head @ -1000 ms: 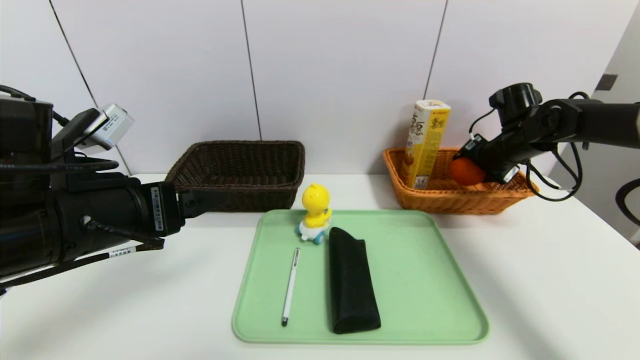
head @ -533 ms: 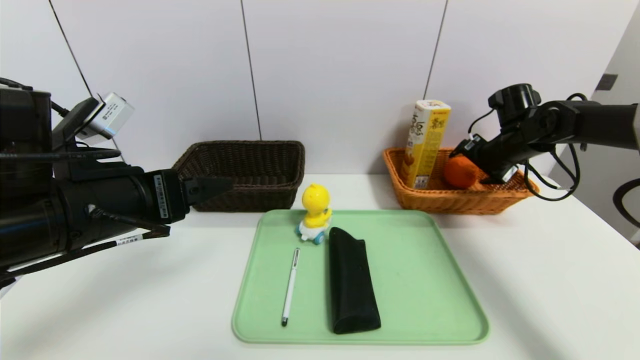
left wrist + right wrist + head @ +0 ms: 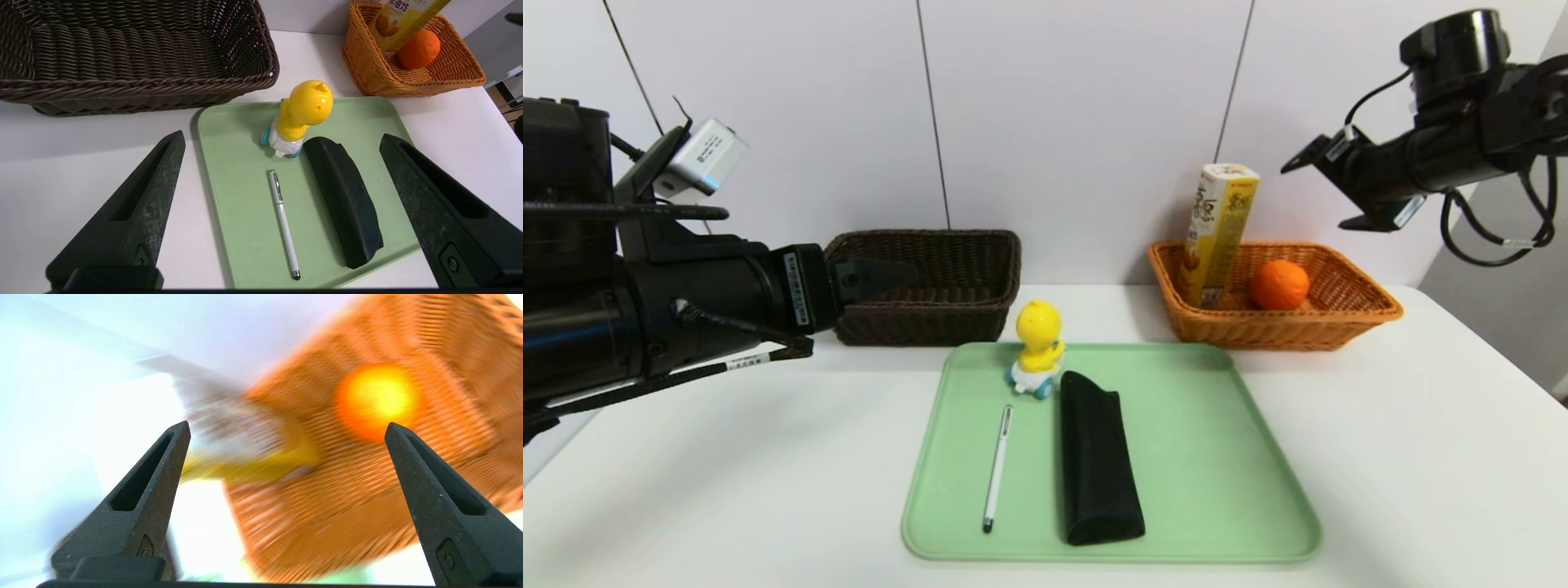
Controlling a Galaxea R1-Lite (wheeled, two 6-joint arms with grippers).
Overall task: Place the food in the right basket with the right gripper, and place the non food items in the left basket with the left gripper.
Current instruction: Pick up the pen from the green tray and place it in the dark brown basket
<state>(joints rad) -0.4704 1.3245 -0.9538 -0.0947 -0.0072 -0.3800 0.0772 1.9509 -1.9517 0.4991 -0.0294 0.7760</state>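
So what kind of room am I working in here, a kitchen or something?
More likely a lab or test bench than a kitchen: a bare white table against plain white wall panels, with only a green tray and two wicker baskets laid out for sorting.

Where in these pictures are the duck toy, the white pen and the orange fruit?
duck toy (image 3: 1039, 322): head view, on its yellow head.
white pen (image 3: 282, 213): left wrist view, mid-barrel.
orange fruit (image 3: 1280, 284): head view, centre of its peel.

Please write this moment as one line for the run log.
right gripper: open, above orange basket | orange, carton: in basket | left gripper: open, facing tray | brown basket: empty
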